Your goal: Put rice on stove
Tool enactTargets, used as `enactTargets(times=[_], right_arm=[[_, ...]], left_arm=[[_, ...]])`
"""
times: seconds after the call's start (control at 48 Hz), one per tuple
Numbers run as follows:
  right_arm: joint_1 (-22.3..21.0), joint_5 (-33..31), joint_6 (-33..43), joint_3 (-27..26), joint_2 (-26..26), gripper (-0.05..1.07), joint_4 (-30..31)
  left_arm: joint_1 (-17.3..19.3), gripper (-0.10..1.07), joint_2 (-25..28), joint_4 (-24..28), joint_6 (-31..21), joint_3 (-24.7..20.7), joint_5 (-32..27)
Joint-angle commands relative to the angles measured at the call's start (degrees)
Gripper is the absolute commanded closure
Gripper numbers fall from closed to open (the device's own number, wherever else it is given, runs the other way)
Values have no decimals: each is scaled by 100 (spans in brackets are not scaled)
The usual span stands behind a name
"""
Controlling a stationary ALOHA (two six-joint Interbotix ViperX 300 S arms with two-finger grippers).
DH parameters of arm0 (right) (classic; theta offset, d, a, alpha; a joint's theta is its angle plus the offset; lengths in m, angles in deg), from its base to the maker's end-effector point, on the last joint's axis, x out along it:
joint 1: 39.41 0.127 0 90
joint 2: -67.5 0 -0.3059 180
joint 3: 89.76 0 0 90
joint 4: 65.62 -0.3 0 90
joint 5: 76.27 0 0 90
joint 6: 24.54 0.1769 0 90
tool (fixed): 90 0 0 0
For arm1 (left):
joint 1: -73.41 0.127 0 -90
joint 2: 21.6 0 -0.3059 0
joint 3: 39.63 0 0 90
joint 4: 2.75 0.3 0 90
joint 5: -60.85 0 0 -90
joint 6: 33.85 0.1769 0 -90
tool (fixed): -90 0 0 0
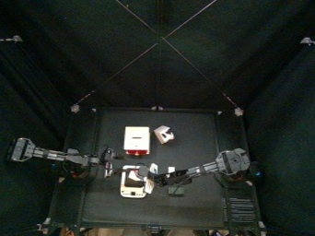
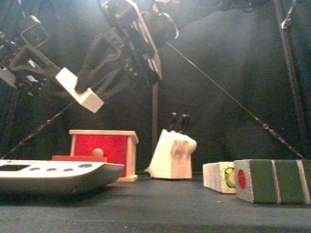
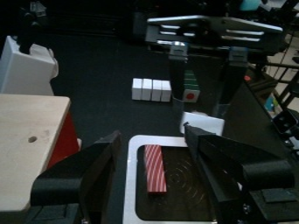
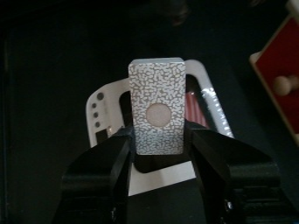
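Note:
The rice [image 4: 156, 103] is a speckled grey-white block with a round mark, and my right gripper [image 4: 156, 144] is shut on its sides. It hangs above the white stove [image 4: 100, 109], which carries a red strip [image 4: 208, 107]. In the front view the rice [image 2: 83, 93] hangs tilted in the air above the stove [image 2: 49, 175]. In the top view the right gripper [image 1: 157, 173] is just over the stove [image 1: 133, 188]. My left gripper [image 3: 162, 162] stands open in the air at the stove's left side, holding nothing.
A red box with a wooden top [image 2: 104, 148] and a white knife block [image 2: 170, 155] stand behind the stove. Small food boxes [image 2: 261, 180] sit to the right near the front edge. Black curtains close in the table [image 1: 197, 124].

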Motion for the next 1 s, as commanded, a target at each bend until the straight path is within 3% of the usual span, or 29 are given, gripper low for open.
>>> enactTargets(times=[0.0, 0.208, 0.5, 0.979], right_arm=[[-18, -132, -237, -158, 114, 35, -422], [-44, -325, -1336, -352, -26, 34, -1318], [-70, -448, -2426, -694, -360, 34, -2127], [-158, -958, -3041, -1037, -773, 34, -2672]], left_arm=[[9, 5, 9, 0, 9, -53, 18], [9, 5, 9, 0, 9, -53, 18], [9, 5, 9, 0, 9, -44, 18], [9, 5, 9, 0, 18, -35, 18]])
